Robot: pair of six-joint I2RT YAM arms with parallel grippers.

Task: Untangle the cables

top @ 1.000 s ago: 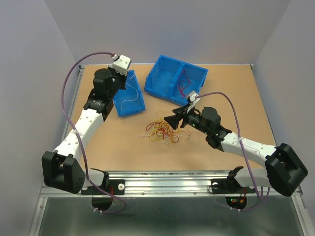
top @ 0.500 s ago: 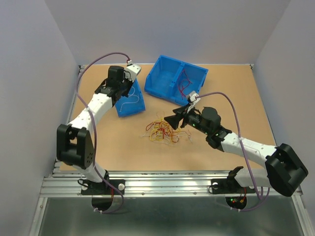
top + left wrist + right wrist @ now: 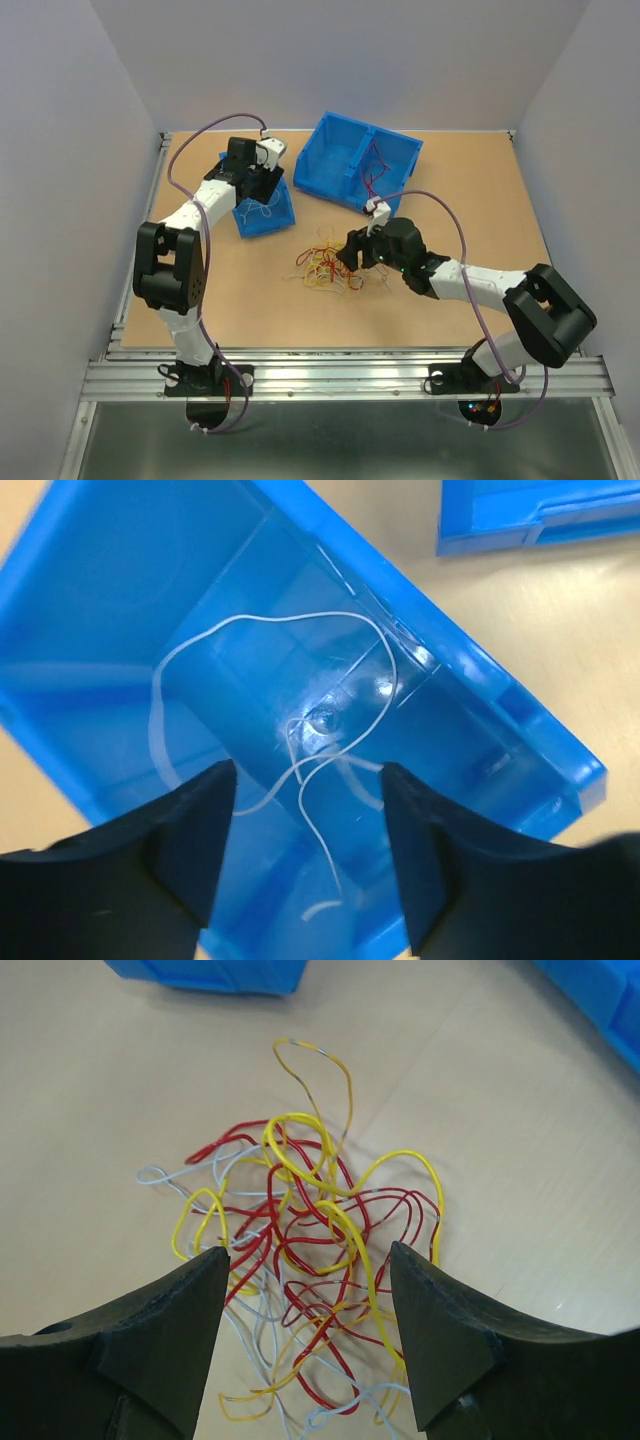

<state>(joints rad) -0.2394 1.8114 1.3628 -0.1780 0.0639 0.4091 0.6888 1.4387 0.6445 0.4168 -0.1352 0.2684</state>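
Tangled cables mid-table, both grippers spread wide and empty.
The knot of thin yellow, red and white cables [image 3: 300, 1225] lies on the tan tabletop [image 3: 480, 200], its near loops cut off at 6 o'clock between the right gripper [image 3: 307, 1255] fingers. At its 10 o'clock, the left gripper [image 3: 305, 780] gapes over a small blue plastic bin [image 3: 470, 670] holding one white wire [image 3: 270, 619], its end blurred.
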